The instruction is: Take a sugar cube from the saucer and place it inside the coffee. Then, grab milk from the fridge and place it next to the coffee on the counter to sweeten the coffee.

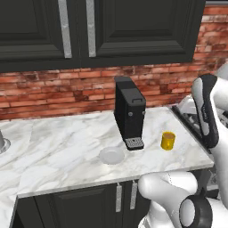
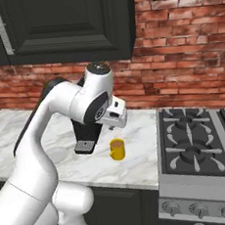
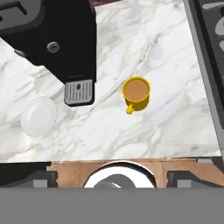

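The coffee (image 1: 168,140) (image 2: 117,149) (image 3: 136,92) is a small yellow cup of brown liquid on the white marble counter (image 1: 67,142), to the right of the black machine. The round white saucer (image 1: 111,156) (image 3: 38,116) lies in front of the machine's left side, and its surface looks bare. The sugar cube is hidden or out of view, as are the milk and the fridge. My gripper (image 2: 114,126) hangs well above the cup and points down at it. It is open: its dark fingertips (image 3: 30,177) stand wide apart with nothing between them.
A tall black coffee machine (image 1: 129,111) (image 3: 57,39) stands at the back of the counter, with its drip grille between saucer and cup. A stove (image 2: 196,140) adjoins the counter on the right. Dark cabinets (image 1: 111,26) hang overhead. A sink edge (image 1: 2,143) shows at far left.
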Tool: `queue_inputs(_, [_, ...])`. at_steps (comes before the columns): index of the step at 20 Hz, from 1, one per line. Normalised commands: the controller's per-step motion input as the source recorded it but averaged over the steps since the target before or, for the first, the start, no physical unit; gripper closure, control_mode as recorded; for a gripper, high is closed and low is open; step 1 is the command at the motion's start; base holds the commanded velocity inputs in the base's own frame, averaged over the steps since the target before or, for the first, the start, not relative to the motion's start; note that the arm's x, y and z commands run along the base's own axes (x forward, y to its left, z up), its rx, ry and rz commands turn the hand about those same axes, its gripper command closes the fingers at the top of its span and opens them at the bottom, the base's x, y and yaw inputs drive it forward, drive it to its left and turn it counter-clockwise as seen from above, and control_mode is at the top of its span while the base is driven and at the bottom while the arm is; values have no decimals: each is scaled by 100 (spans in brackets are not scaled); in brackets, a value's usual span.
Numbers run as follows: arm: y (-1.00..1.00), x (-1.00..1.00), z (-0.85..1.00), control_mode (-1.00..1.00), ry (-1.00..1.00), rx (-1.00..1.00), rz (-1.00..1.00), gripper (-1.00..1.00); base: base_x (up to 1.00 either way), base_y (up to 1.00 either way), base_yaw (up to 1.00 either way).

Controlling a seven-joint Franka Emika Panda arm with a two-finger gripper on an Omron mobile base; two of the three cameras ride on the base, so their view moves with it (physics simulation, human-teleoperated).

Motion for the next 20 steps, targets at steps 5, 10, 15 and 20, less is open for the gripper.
queue_inputs(5, [86,-46,-3,-100,-1,-23,0,-100,0,0,0])
queue_inputs(10, [60,0,-16,-100,14,-18,0,-100,0,0,0])
queue_inputs(15, [1,-14,-1,-100,-1,-1,0,-100,0,0,0])
queue_inputs(20, [-6,-20,0,100,-1,0,0,-100,-49,-13,-4])
